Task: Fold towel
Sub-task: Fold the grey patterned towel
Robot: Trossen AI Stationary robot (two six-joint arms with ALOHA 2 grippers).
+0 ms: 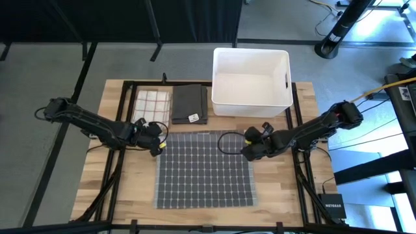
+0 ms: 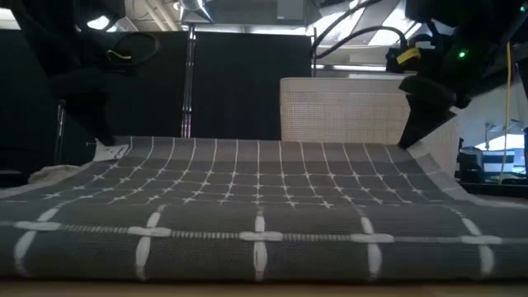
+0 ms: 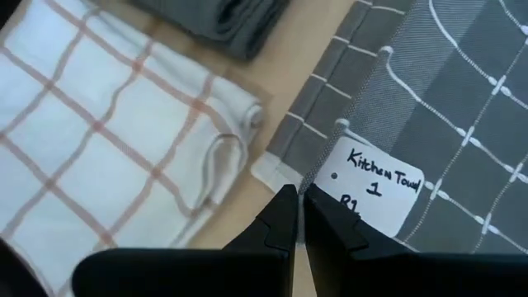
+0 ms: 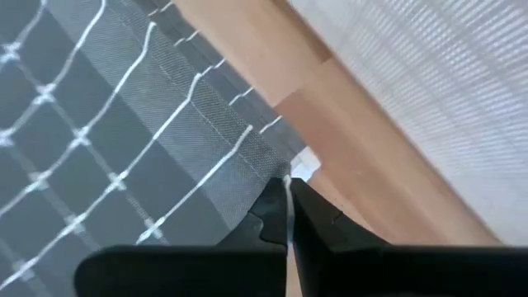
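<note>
A grey towel [image 1: 205, 172] with a white grid is spread out over the wooden table [image 1: 123, 188] with its far edge held up, and its near edge [image 2: 260, 235] rests flat. My left gripper [image 1: 158, 146] is shut at the towel's far left corner, where a white label [image 3: 375, 186] is attached. My right gripper [image 1: 247, 152] is shut at the far right corner. In the low view the far edge [image 2: 264, 142] runs between the two grippers. My left gripper pinches the towel's far left corner [image 3: 285, 172] between its two fingers, right beside the white label. The fingers slant down from the table's left side. Only the nearer part of the towel lies on the table. My right gripper pinches the towel's far right corner [image 4: 299, 163] between its two fingers at the hemmed edge. The fingers slant down from the table's right side. The corner [image 2: 412, 147] is held up off the table with the whole far edge, while the nearer part of the towel lies on the table.
A white bin [image 1: 252, 81] stands at the far edge, behind the right corner. A folded dark cloth [image 1: 190, 104] and a folded white towel with red checks [image 1: 151, 105] lie at the far left. A black cable loop [image 1: 227, 142] on my right arm hangs above the towel's far part.
</note>
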